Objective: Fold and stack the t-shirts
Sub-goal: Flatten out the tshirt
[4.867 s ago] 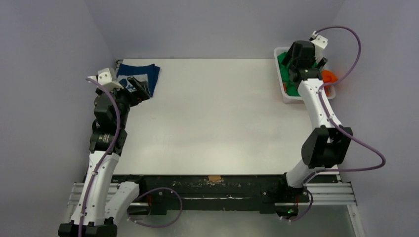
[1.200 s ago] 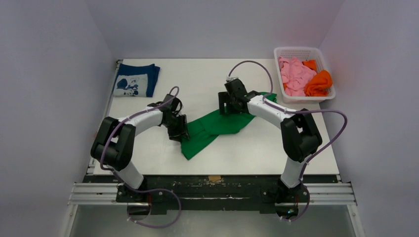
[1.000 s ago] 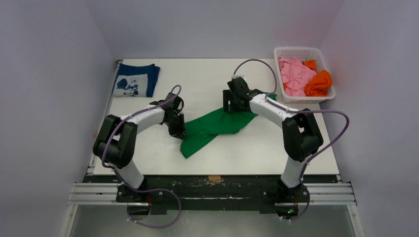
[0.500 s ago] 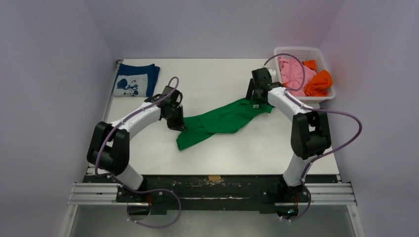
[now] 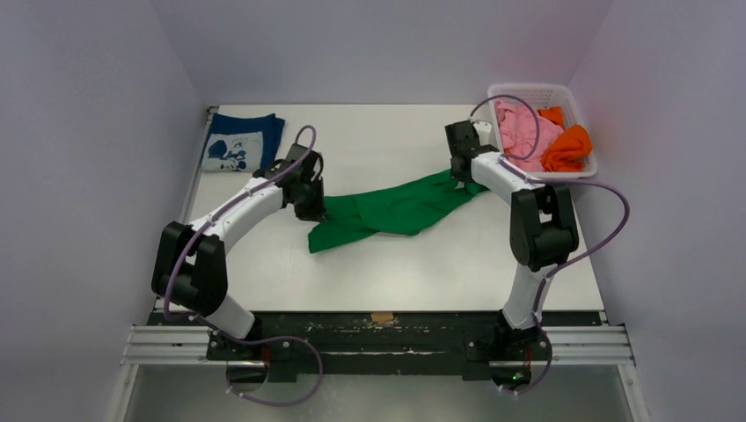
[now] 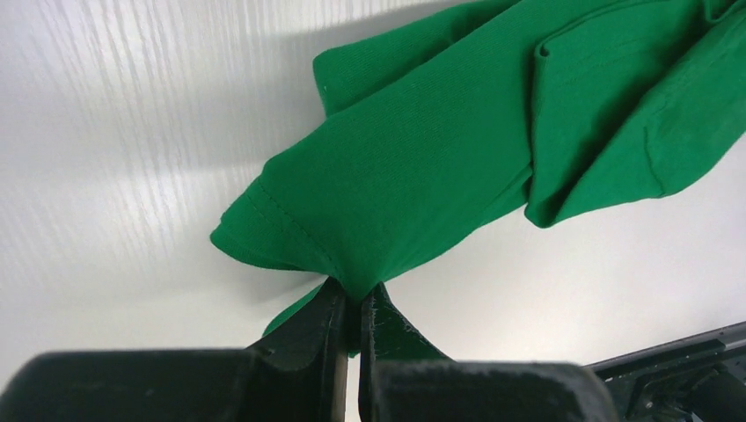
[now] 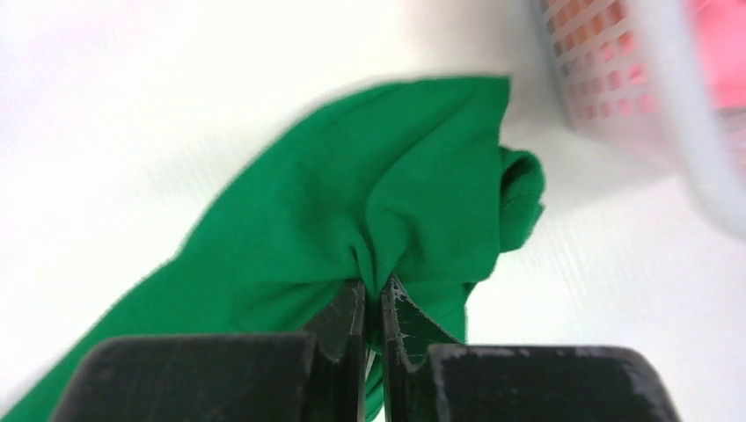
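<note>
A bright green t-shirt [image 5: 396, 207] lies stretched and rumpled across the middle of the table. My left gripper [image 5: 315, 211] is shut on its left end; in the left wrist view the cloth [image 6: 413, 167] bunches up out of the pinched jaws of the gripper [image 6: 354, 294]. My right gripper [image 5: 460, 178] is shut on the shirt's right end, next to the basket; in the right wrist view a fold of green cloth [image 7: 387, 202] is pinched between the jaws of the gripper [image 7: 372, 294]. A folded navy t-shirt [image 5: 240, 145] with a white print lies at the far left corner.
A white basket [image 5: 538, 90] at the far right corner holds a pink shirt [image 5: 519, 123] and an orange one [image 5: 568, 145]. Its wall [image 7: 616, 97] is close to my right gripper. The table's left edge runs beside the navy shirt.
My right gripper has moved toward the far right to the shirt's end by the basket and shut on it. The left gripper drew its end up and left, stretching the shirt out.
</note>
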